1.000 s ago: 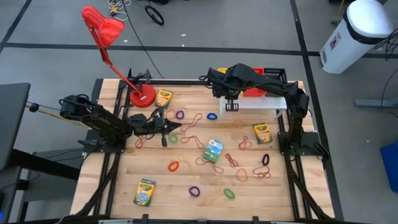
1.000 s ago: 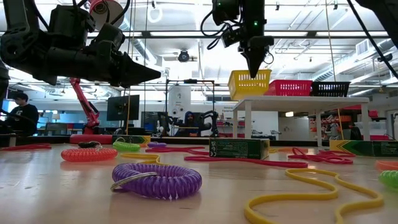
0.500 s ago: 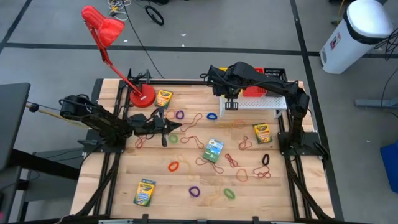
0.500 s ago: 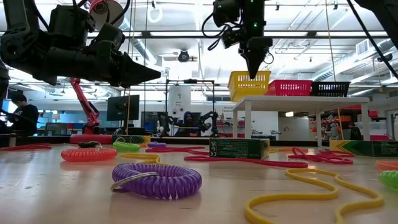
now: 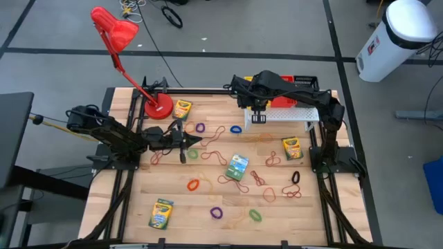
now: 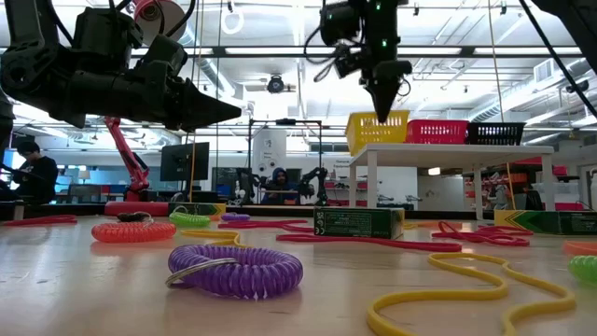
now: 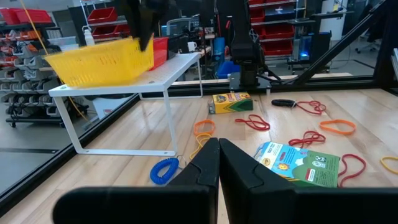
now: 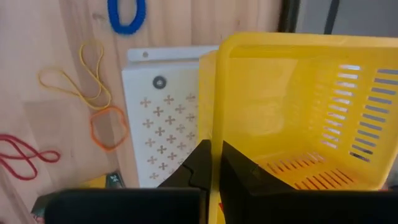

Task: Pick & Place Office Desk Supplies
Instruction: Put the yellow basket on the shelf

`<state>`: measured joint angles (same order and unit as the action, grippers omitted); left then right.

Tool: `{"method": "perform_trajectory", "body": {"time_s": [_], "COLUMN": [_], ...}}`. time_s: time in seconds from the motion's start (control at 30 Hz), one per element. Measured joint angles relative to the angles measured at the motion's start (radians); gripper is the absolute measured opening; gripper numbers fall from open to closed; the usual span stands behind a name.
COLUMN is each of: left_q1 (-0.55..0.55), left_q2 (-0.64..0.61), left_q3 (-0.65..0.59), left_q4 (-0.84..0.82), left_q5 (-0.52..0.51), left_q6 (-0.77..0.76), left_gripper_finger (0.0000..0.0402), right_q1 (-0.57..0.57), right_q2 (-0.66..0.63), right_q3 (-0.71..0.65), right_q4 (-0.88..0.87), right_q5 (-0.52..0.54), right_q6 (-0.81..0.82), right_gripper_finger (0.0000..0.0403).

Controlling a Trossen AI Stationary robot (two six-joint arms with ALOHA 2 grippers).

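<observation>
Pinching the yellow basket (image 8: 298, 106) by its wall on the white shelf (image 5: 287, 114), the right gripper (image 8: 211, 163) looks clamped, the left gripper (image 7: 219, 163) hovers closed and empty, while crayon boxes (image 5: 160, 214) and bands (image 5: 217, 212) remain scattered.

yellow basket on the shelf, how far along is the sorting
Nothing looks sorted: the yellow basket appears empty. In hand: the right gripper, shut, pinches that basket's wall on the white shelf. The left gripper is shut, holding nothing. Left: crayon boxes and rubber bands lie scattered across the table.
</observation>
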<state>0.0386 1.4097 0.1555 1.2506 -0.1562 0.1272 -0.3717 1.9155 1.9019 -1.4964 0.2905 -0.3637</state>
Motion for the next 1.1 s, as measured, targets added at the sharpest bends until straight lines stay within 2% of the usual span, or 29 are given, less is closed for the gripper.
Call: {"method": "perform_trajectory", "body": {"time_s": [0.2,0.7,0.87,1.1], "left_q1": [0.000,0.000,0.000,0.000], "left_q2": [0.000,0.000,0.000,0.000], "left_q3": [0.000,0.000,0.000,0.000], "left_q4": [-0.006,-0.006,-0.006,-0.006], "left_q5": [0.000,0.000,0.000,0.000], "left_q6": [0.000,0.000,0.000,0.000], "left_gripper_finger": [0.0009,0.0009,0.0009,0.0009], "right_q1": [-0.001,-0.001,-0.001,0.000], "right_q2": [-0.002,0.000,0.000,0.000], "right_q3": [-0.078,-0.026,-0.025,-0.024], "right_q4": [0.041,0.019,-0.003,-0.003], "right_q5": [0.040,0.023,0.076,0.084], "right_q6": [0.001,0.000,0.008,0.008], "right_gripper_finger": [0.0020,0.0024,0.0035,0.0054]}}
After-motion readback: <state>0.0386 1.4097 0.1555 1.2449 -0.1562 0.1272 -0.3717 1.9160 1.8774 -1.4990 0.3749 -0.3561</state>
